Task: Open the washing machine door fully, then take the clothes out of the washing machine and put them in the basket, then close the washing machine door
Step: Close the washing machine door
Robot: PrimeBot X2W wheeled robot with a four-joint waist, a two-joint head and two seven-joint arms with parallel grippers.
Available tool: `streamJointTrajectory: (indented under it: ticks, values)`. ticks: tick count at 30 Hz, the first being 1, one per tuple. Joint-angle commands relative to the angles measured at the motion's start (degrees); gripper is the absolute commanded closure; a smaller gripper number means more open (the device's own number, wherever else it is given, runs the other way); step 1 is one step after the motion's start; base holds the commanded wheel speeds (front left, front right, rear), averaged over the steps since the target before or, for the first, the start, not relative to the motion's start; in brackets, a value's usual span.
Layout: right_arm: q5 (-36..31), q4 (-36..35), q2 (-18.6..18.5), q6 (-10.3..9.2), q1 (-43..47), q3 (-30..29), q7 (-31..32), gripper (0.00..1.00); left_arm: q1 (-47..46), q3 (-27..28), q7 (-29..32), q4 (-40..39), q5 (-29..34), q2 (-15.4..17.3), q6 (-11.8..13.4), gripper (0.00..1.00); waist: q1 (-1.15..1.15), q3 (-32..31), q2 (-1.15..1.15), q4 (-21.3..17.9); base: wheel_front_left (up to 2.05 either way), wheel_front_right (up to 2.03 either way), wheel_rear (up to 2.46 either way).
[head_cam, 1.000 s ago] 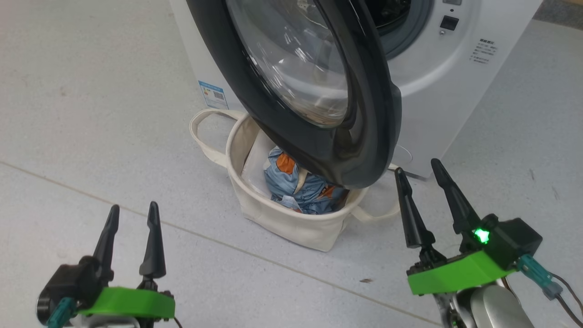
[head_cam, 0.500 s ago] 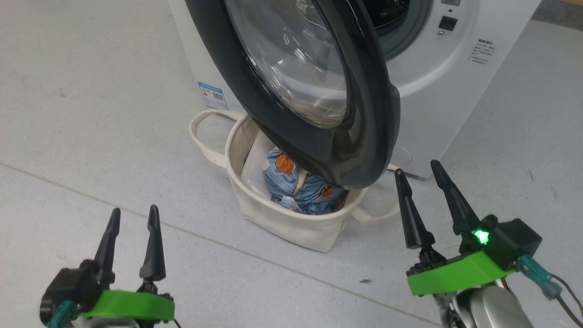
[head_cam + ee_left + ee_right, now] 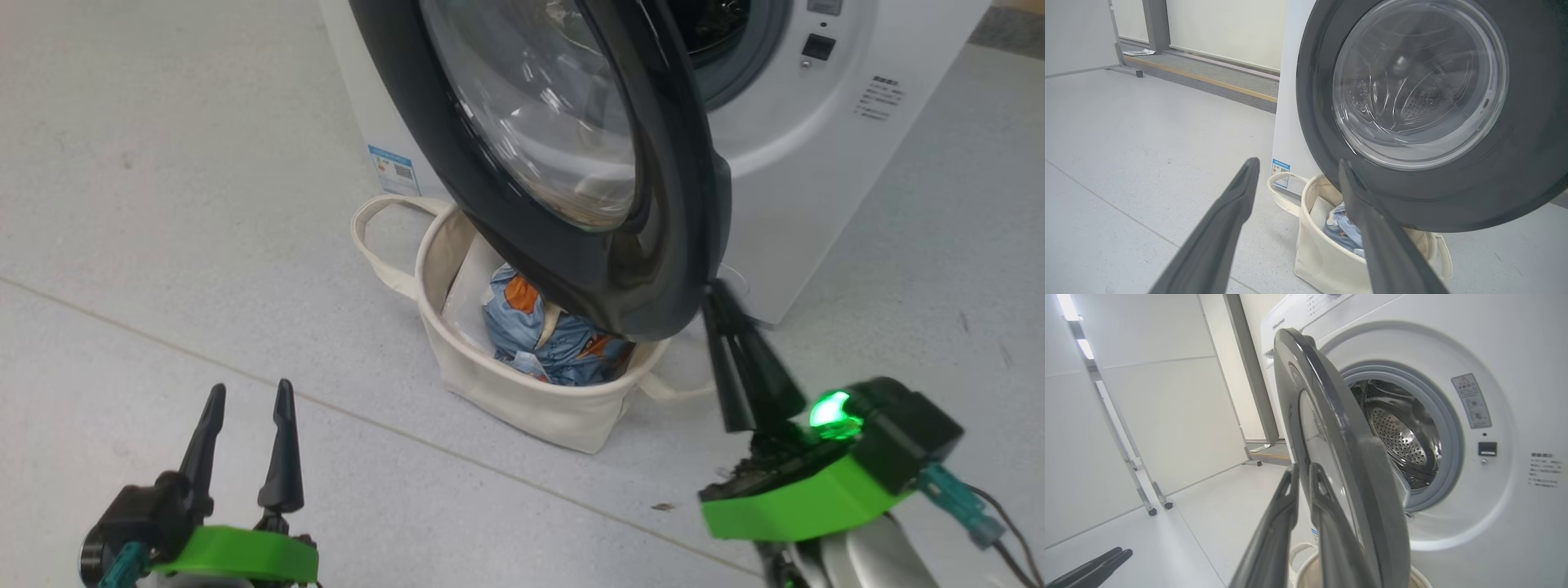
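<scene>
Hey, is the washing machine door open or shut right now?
Open. The washing machine door stands swung out from the washing machine, the steel drum shows behind it, and its lower rim hangs above the basket.

blue clothes [image 3: 555, 343] in basket [image 3: 522, 406], door [image 3: 678, 204] open

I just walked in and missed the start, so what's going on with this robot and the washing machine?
The robot is doing laundry. The washing machine door hangs open above the basket, and the clothes lie inside the basket. The drum looks empty. The right tool, fingers close together, is near the door's lower edge, probably about to push it shut. The left tool is open and low, holding nothing.
</scene>
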Motion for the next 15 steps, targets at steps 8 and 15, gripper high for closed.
streamJointTrajectory:
  ticks: [8,15]
  values:
    - [-0.47,-2.06,0.43,0.05,-5.73,9.01,-0.69,1.00,-1.66,2.36,-0.51,0.52,0.77,-0.54,-0.83,0.00,0.00,1.77,0.00,1.79,0.00,0.00,0.00]
    - [-2.18,4.60,0.43,0.05,-11.21,11.17,-0.69,1.00,-3.65,0.76,-0.51,1.55,0.75,-0.96,-1.04,0.00,0.00,5.01,0.00,3.96,0.00,0.00,0.00]
